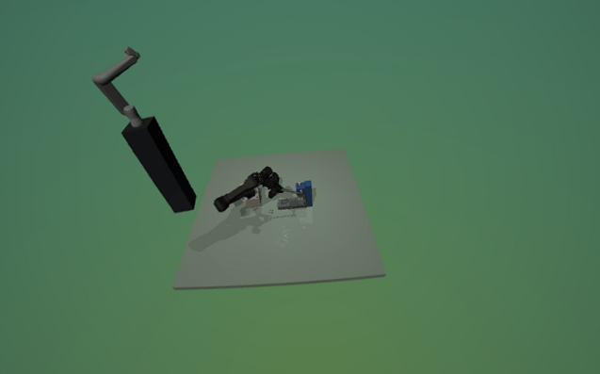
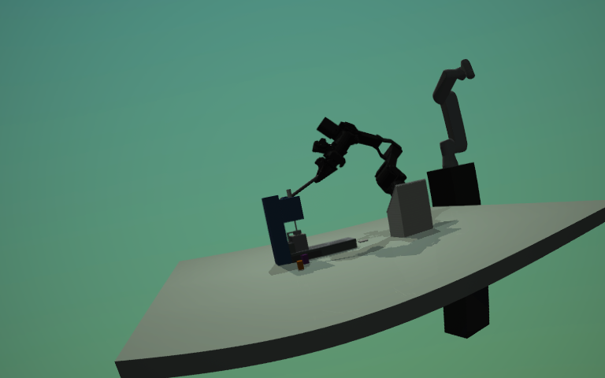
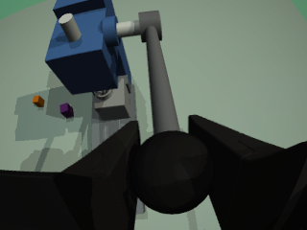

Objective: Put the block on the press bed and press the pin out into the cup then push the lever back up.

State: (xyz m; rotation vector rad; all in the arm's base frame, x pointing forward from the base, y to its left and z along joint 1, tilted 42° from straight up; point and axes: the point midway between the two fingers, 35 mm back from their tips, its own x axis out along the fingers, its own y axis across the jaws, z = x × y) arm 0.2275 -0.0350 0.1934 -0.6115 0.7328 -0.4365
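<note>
- The gripper [image 1: 280, 189] [image 2: 317, 179] [image 3: 164, 126] is closed on the round black knob [image 3: 173, 173] at the lever's free end, with 1 finger on each side. Gripping the end rather than the middle should give the arm the most leverage.
- The lever [image 1: 289, 191] [image 2: 305, 187] [image 3: 163, 83] slopes upward from its pivot to the gripper, so the stroke seems either barely begun or already returned; these views cannot settle which.
- The block [image 2: 299, 242] [image 3: 113, 106] sits upright on the bed [image 1: 288, 204] [image 2: 334, 248], beneath the overhanging head of the blue press [image 1: 308, 194] [image 2: 272, 231] [image 3: 82, 59]. That placement serves the punch [image 2: 295, 225], whose thin rod comes down just over or onto the block's top.
- Whether pin and punch truly line up is too small to tell, and the cup cannot be made out. An off-centre punch could shove the block instead of driving the pin.
- The orange piece [image 2: 300, 264] [image 3: 38, 102] and purple piece [image 2: 305, 258] [image 3: 66, 110] lie beside the press, apart from the lever's likely path.
- If the pin is still in, the next move calls for a downward arc about the pivot; a straight pull might slip off the knob. Release belongs after the lever is back up.
</note>
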